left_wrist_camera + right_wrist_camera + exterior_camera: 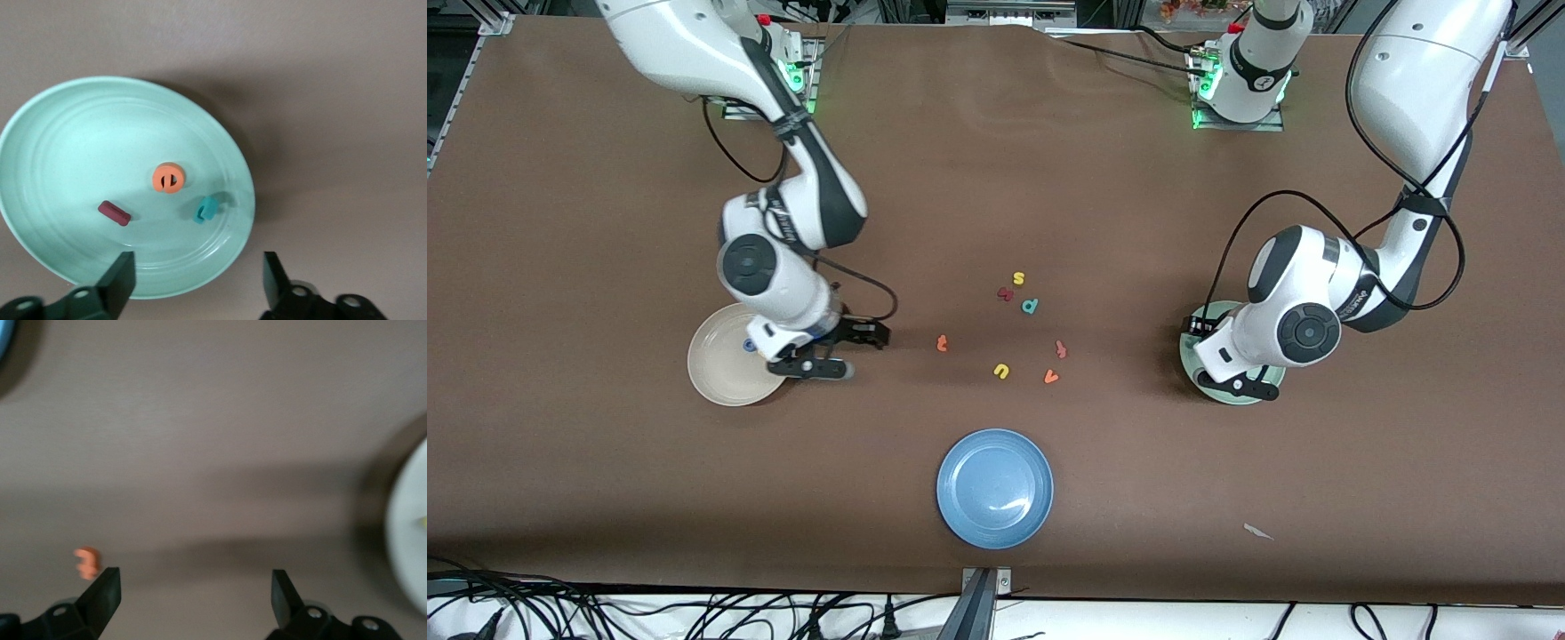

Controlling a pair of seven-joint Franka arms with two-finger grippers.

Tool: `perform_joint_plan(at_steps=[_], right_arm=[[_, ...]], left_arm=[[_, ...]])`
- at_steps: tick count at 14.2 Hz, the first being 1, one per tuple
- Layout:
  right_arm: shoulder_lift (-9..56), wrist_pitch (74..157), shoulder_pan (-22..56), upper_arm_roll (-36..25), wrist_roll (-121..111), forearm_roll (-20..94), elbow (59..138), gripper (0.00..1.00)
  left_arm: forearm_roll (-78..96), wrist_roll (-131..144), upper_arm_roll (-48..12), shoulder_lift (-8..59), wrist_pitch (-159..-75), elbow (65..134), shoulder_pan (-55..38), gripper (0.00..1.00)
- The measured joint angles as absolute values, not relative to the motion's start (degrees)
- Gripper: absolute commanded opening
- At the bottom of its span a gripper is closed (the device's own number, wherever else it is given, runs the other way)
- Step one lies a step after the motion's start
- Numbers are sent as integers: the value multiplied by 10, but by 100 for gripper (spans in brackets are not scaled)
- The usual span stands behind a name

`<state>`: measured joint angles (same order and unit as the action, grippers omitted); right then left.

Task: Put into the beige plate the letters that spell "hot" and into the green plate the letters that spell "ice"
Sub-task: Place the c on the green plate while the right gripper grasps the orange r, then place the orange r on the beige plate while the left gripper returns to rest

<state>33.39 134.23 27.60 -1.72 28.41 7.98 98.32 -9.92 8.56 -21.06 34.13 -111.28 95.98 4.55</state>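
Observation:
The green plate (60, 127) holds the orange e (168, 178), the dark red i (114, 213) and the teal c (206, 209). My left gripper (198, 280) hangs open over this plate's rim (1188, 348), with nothing between its fingers. The beige plate (720, 369) holds the blue o (748, 345); a yellow speck (423, 521) shows on it in the right wrist view. My right gripper (852, 353) is open and empty over bare table between the beige plate and the orange t (942, 343), which lies close to one fingertip (103, 590).
A blue plate (994, 487) sits near the front edge. Loose letters lie mid-table: yellow s (1018, 279), a dark red one (1005, 293), teal p/d (1030, 307), dark red lumpy letter (1061, 348), yellow u (1001, 371), orange v (1051, 377).

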Motion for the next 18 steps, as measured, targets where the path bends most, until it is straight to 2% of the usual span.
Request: perform_joint_plan(at_steps=[4,7,10,14,16,18], right_arm=[[389,1343,316,-17,398,80,926,100],[430,1343,335,-17,445,80,888,100],[455,1343,344,-17,454,80,869,94],[478,1343,352,-17,454,79,855,79],[483,1343,356,-18,454,79,850,65],[484,1342,359,-18,454,78,848,51]], left_arm=[[-99,86,-215,312,-1039,897,39,100],[-99,86,-218,292,-966,824,34,100],[-99,86,-215,283,-913,744,34,100],[-95,86,-178,247,-907,708,21,100],[-56,85,-135,208,-903,714,6,100],[-33,77,-93,152,-909,753,2,100]])
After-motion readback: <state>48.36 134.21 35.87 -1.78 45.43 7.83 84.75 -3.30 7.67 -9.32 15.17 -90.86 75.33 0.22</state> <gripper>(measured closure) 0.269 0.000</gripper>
